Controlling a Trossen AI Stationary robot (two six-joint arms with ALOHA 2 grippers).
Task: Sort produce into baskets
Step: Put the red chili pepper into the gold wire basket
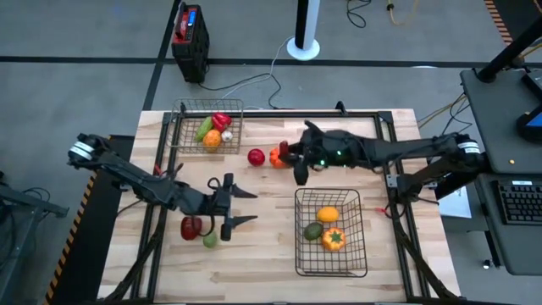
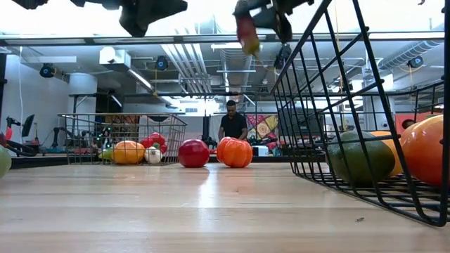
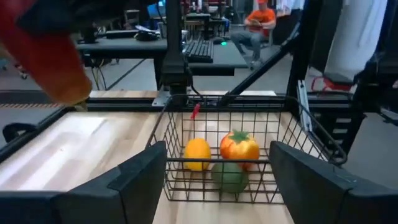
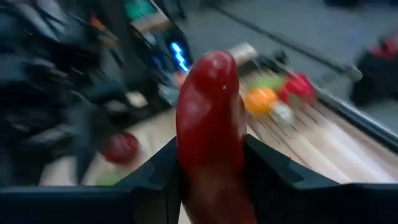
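Right gripper [image 4: 211, 165] at frame centre clamps a long red vegetable [image 4: 211, 124] upright; thin pinch, could slip out mid-carry.

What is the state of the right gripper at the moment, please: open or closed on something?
Shut on a long red produce piece: the right gripper has both fingers pressed against its sides in the right wrist view.

The table [image 1: 271, 254] is pale, smooth wood with visible grain and a soft sheen. Both baskets [image 1: 330, 254] [image 1: 188, 127] are thin black wire mesh. The red piece [image 4: 208, 118] looks like glossy, smooth plastic between matt dark fingers [image 4: 273, 174].
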